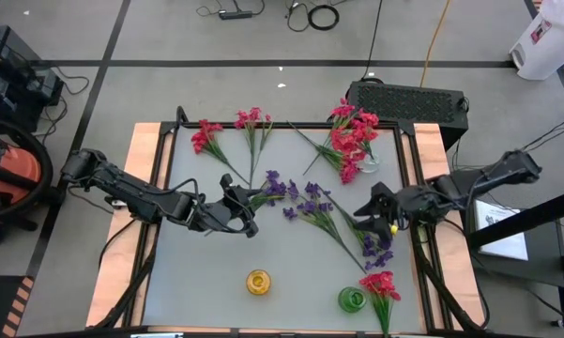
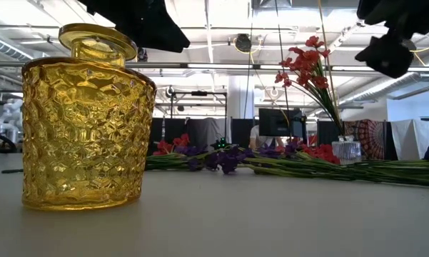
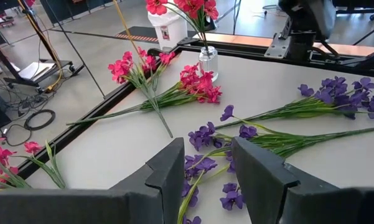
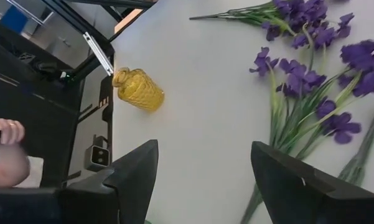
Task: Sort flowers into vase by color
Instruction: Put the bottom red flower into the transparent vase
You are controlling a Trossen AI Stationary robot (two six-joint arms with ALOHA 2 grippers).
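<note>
High view gives you the layout: purple flowers (image 1: 312, 202) lie loose across the middle of the grey surface (image 1: 206, 272), red flowers (image 1: 205, 137) and pink flowers (image 1: 254, 119) lie toward its far edge. A clear vase (image 1: 369, 158) at the far right corner holds red sprigs upright, with more reddish-pink sprigs lying just beside it. Yellow vase (image 1: 258, 281) stands empty near the front edge; green vase (image 1: 352, 299) to its right has a red sprig (image 1: 381, 284) at it.

Your left pincer (image 1: 249, 200) sits over the left end of the purple cluster. Its wrist view shows both fingers (image 3: 168, 171) spread, purple blooms in the gap below them, nothing pinched.

Your right pincer (image 1: 366, 210) is at the right side of the purple pile. Its fingers (image 4: 137, 168) stand spread too, holding nothing, bare surface between them and purple stems just beside one finger.
</note>
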